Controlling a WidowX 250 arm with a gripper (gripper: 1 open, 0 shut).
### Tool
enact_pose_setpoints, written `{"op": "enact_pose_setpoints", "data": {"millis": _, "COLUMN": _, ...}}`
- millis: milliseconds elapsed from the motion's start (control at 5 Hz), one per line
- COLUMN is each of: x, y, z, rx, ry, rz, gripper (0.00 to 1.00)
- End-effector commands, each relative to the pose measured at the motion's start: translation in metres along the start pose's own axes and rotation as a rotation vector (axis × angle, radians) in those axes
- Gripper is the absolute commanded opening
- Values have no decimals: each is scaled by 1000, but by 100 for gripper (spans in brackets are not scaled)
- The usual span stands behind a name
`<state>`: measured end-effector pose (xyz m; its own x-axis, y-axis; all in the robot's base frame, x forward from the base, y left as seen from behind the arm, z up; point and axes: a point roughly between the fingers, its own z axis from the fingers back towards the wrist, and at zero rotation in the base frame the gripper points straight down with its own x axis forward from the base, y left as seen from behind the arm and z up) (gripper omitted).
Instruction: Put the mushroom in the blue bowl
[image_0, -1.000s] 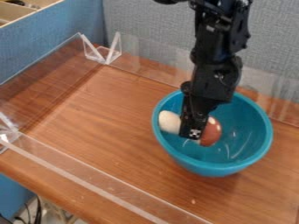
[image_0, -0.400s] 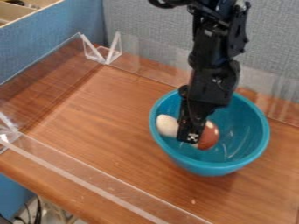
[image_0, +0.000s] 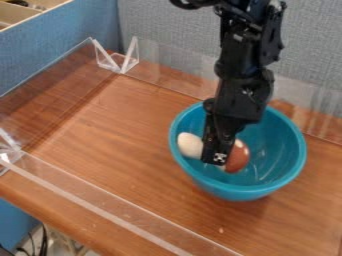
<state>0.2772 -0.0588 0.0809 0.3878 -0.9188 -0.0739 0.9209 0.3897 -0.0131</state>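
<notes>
- The tool is clamped on the mushroom, down inside the blue bowl.
- The reddish-brown cap shows on one side of the tool, the cream-white stem on the other.
- The bowl sits on the wooden bench.
- A small black-and-white marking is on the tool's tip, too small to read.

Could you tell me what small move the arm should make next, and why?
Probably open the fingers to release the mushroom: they sit down inside the blue bowl, with the reddish cap and pale stem showing on either side of them, both within the rim.
</notes>
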Motion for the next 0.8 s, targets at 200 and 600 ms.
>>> {"op": "enact_pose_setpoints", "data": {"millis": 200, "x": -4, "y": 4, "z": 27, "rx": 57, "ry": -50, "rz": 33, "gripper": 0}}
{"op": "enact_pose_setpoints", "data": {"millis": 600, "x": -8, "y": 4, "z": 31, "rx": 57, "ry": -54, "rz": 48, "gripper": 0}}
